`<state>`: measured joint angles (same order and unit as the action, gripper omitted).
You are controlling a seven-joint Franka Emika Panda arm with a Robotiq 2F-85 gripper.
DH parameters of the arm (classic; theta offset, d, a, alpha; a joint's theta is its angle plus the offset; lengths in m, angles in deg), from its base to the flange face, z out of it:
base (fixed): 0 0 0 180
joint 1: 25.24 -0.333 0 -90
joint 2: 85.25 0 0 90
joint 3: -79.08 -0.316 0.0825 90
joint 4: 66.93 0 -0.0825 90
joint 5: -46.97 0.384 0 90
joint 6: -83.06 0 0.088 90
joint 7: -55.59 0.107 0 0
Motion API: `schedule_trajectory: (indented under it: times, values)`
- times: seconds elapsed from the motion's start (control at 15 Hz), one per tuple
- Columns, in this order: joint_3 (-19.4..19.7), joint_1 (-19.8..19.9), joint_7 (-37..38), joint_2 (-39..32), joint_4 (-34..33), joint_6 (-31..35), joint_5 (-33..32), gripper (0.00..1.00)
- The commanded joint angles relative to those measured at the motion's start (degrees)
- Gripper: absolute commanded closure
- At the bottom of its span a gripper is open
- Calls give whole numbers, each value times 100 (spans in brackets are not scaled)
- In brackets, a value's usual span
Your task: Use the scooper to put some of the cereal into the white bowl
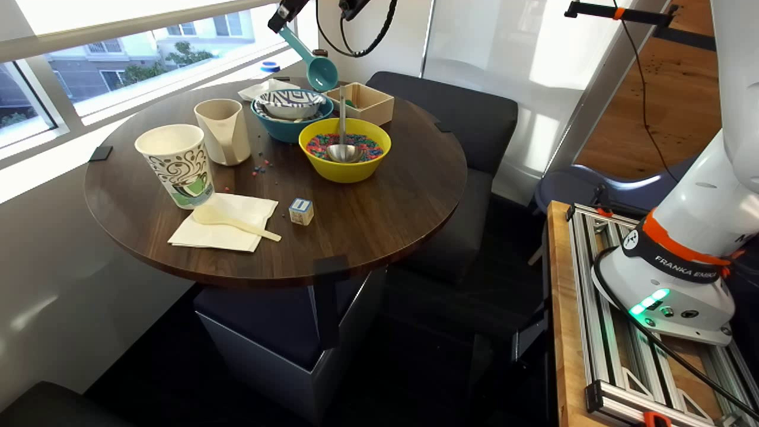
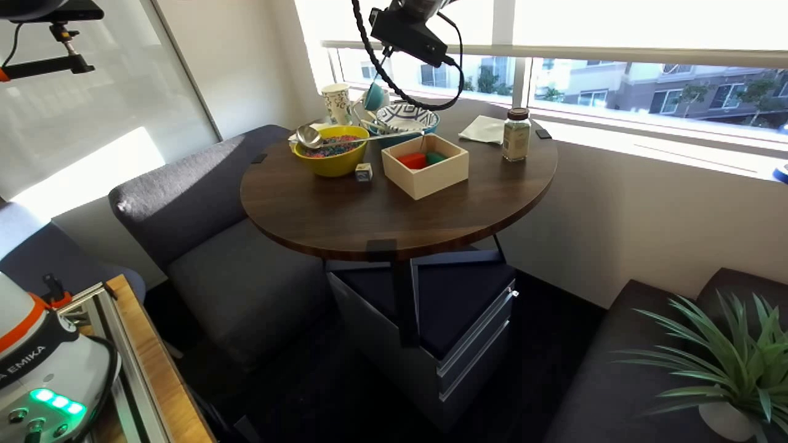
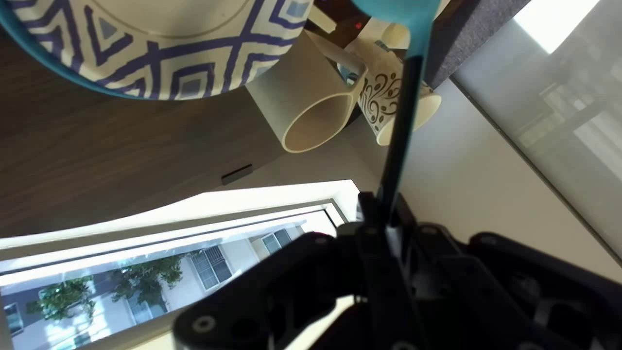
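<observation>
My gripper is shut on the handle of the teal scooper, in the air above the table. In an exterior view the scooper slants down from the gripper, its cup tilted, just right of the white bowl's rim; its inside looks plain teal. The white bowl with dark blue lines sits inside a wider teal bowl. Pink and blue cereal fills the yellow bowl, where a metal ladle also rests. In the wrist view part of the white bowl shows at upper left.
A wooden box with red and green things stands near the bowls. Also around are a spice jar, a beige pitcher, a paper cup, a letter block and a spoon on napkins. Loose cereal bits lie on the table.
</observation>
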<state>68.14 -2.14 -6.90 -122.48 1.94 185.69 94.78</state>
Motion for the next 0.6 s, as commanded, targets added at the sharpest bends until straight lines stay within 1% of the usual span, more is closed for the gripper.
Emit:
schedule_trajectory:
  times: [0.0,0.27,0.53]
  values:
    - [282,-289,-297,616,1076,286,267,98]
    - [532,-521,-427,1037,1738,380,348,98]
    - [785,-672,-501,1415,2207,409,348,98]
